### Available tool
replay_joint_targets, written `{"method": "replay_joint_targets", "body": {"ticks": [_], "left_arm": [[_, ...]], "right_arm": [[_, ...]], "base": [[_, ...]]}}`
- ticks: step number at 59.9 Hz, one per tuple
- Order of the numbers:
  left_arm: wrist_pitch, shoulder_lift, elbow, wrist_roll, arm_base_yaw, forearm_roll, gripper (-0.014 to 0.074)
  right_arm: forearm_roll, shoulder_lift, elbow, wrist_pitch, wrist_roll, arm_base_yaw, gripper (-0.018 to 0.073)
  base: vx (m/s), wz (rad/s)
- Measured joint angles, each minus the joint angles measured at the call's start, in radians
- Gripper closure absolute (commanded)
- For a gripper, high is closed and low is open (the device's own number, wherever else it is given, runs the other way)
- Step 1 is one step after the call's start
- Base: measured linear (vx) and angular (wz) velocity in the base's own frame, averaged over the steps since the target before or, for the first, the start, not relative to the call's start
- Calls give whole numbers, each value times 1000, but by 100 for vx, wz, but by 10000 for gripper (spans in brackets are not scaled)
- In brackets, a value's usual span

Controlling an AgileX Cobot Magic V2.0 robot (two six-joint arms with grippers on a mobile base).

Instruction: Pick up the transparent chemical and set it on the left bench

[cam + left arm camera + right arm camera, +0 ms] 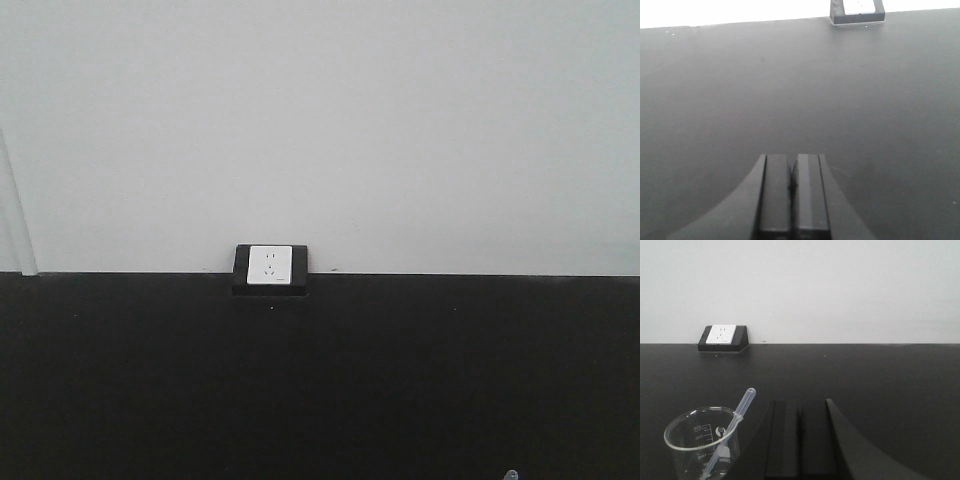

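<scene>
My right gripper (800,440) has its jaws closed on nothing, the two dark fingers pressed side by side with only a thin seam between them. The left gripper (791,195) looks the same, jaws together and empty, hanging over bare black worktop (790,90).

The transparent chemical is in a glass beaker (702,442) that I see only in the right wrist view. It stands upright on the worktop, low and to the left of the right jaws, just beside their outer flank and not between them. A plastic pipette (732,427) leans inside it, bulb end up and tilted toward the jaws. I cannot make out a liquid level through the glass.

The left wrist view shows no beaker, only worktop and the wall socket (857,11) far off at the back edge. In the front view a pale tip at the bottom edge is too small to name.

I judge the right arm much the nearer. The beaker's long axis is vertical, so the grasp wants the jaws spread wide first, then shifted left so they straddle the glass wall, keeping clear of the slanted pipette, which could snag or tip.
</scene>
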State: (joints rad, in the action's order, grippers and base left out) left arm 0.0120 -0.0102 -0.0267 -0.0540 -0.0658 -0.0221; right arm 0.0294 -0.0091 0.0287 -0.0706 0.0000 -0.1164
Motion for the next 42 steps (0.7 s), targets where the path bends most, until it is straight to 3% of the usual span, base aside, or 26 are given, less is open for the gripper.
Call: {"method": "replay_joint_targets", "body": {"ticks": [12, 25, 42], "left_arm": [[0, 0, 0, 0, 0, 0, 600], [0, 0, 0, 0, 0, 0, 600], [0, 0, 0, 0, 0, 0, 600]], "right_arm": [[3, 0, 0, 26, 6, 0, 567], [68, 18, -76, 49, 33, 0, 567], [70, 435, -343, 84, 10, 0, 566]], "base": [[0, 0], [0, 0], [0, 0]]}}
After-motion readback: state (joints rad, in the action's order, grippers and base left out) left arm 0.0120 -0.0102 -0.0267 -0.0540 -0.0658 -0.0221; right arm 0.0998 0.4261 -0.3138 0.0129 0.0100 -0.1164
